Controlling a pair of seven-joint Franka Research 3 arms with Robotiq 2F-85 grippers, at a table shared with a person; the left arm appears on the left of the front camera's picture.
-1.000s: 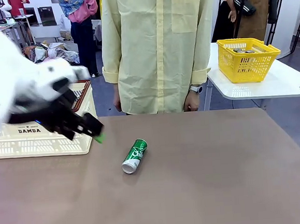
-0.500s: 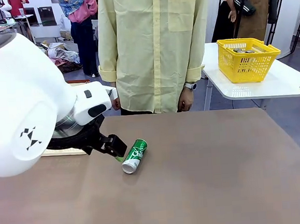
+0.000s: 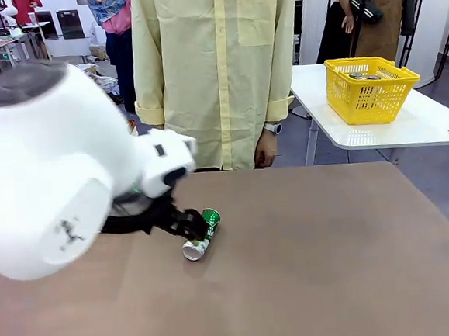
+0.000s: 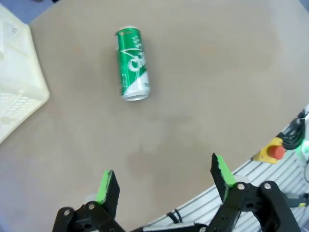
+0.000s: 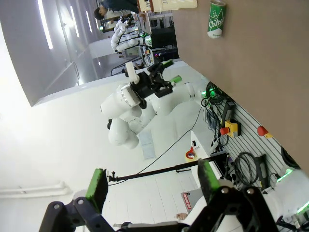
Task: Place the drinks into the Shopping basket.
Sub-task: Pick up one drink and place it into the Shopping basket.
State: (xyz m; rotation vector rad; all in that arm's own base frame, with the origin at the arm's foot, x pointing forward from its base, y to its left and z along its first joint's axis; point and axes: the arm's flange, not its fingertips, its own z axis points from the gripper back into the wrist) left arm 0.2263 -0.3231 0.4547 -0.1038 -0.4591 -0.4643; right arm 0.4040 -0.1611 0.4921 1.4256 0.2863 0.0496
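Observation:
One of the drinks, a green can [image 3: 210,217] with white lettering, lies on its side on the brown table, silver end toward me. My left gripper [image 3: 193,226] hangs in front of it and covers its middle. In the left wrist view the green can [image 4: 132,64] lies well ahead of the open left gripper [image 4: 164,176], with nothing between the fingers. A corner of the cream Shopping basket [image 4: 19,92] shows at that view's left edge. My right gripper [image 5: 153,181] stands open and empty, far from the green can [image 5: 216,18].
A person in a pale yellow shirt [image 3: 217,67] stands at the table's far edge, hands hanging down. A small yellow basket [image 3: 370,86] sits on a white side table at the back right. Bare brown table [image 3: 333,268] stretches right of the can.
My left arm has swung right, away from the Shopping basket, and its gripper has come to the green can. The can has not moved. The person has stepped slightly left.

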